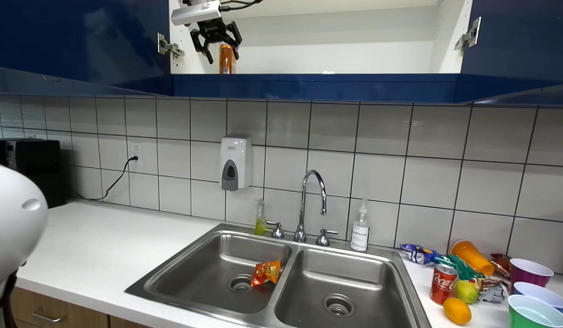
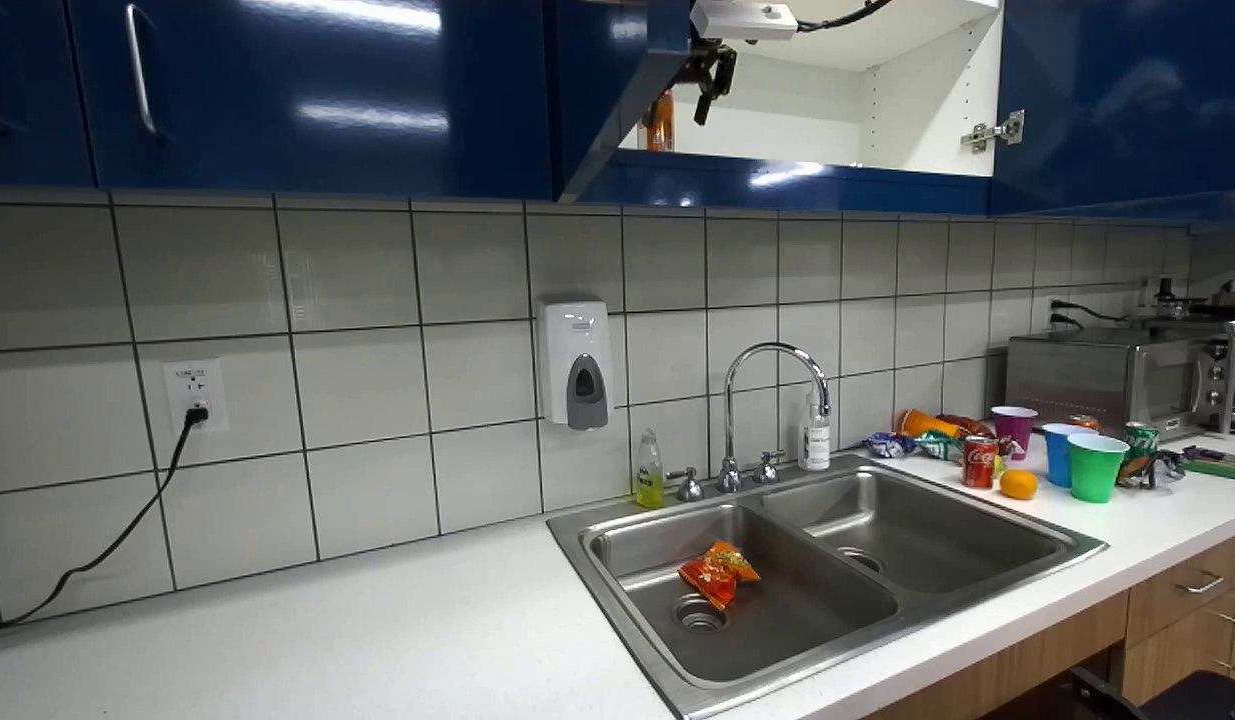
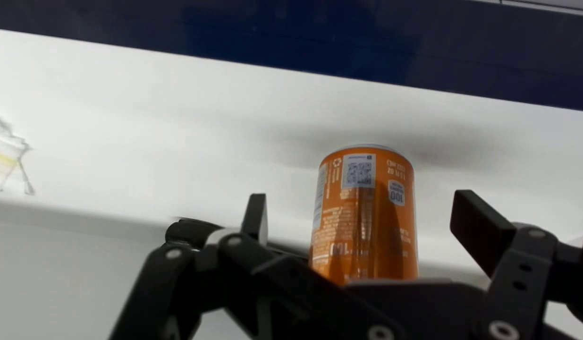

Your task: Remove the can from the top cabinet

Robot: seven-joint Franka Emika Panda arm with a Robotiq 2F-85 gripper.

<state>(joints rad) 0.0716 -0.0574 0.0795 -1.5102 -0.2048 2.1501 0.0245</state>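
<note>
We found the can (image 3: 364, 212) upright on the shelf (image 3: 154, 94) of the top cabinet (image 1: 336, 29), above the back edge of the countertop (image 1: 94, 237) and toward the left end of the opened bay in both exterior views. The gripper (image 1: 224, 57) hung close by it, fingers (image 3: 480, 226) spread; in the wrist view the can showed between them with a gap on either side. We judged the step in hand to be lining up for the grasp. The next move, in our opinion, called for reaching deeper around the can, closing on it, then lifting it over the front rail (image 1: 317, 87) toward the countertop's front edge. We ruled out, as target, the red cola can (image 2: 980, 462) toward the countertop's back edge.

The gripper covered one end of the can in the wrist view, and the open door (image 2: 592, 80) hid part of it in an exterior view. We could not tell whether the fingertips reached the can's depth, nor identify a yellow-streaked form (image 3: 8, 156) cut off at the wrist view's border.
</note>
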